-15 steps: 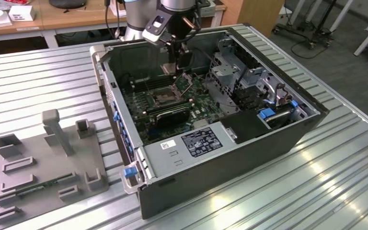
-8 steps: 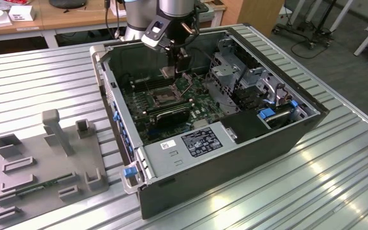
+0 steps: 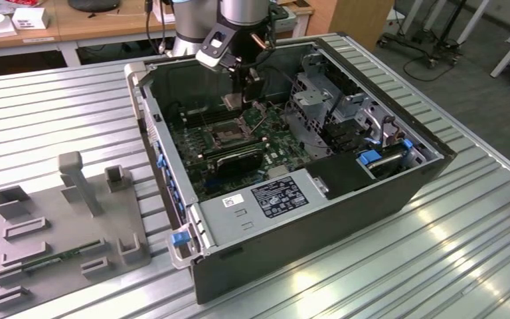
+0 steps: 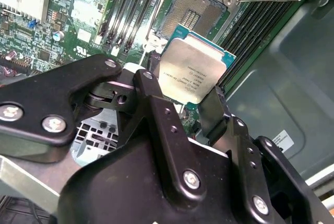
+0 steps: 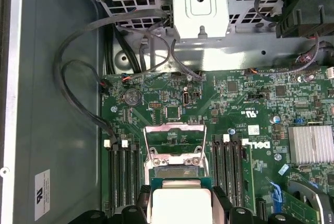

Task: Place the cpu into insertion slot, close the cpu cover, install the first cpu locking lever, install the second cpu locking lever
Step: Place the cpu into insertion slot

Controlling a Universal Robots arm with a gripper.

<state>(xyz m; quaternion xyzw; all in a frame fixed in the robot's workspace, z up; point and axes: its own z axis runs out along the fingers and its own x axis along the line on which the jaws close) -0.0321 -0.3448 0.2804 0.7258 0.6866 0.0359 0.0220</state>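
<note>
Clearly step one: the gripper is clamped on the cpu, which hangs above the open slot, cover raised. Seating it, I'd judge, calls for squaring cpu to slot, gently.

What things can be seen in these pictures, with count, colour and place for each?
table: one, silvery, ribbed.
computer case: one, black, open, on the table.
fixture tray: one, grey, on the table, at the exterior view's left of the case.
motherboard: one, green, inside the case.
insertion slot: one, dark with metal rim, on the motherboard, empty.
cpu cover: one, silvery frame, raised open.
cpu: one, silvery, held over the motherboard.
gripper: one, black, shut on the cpu.
</note>
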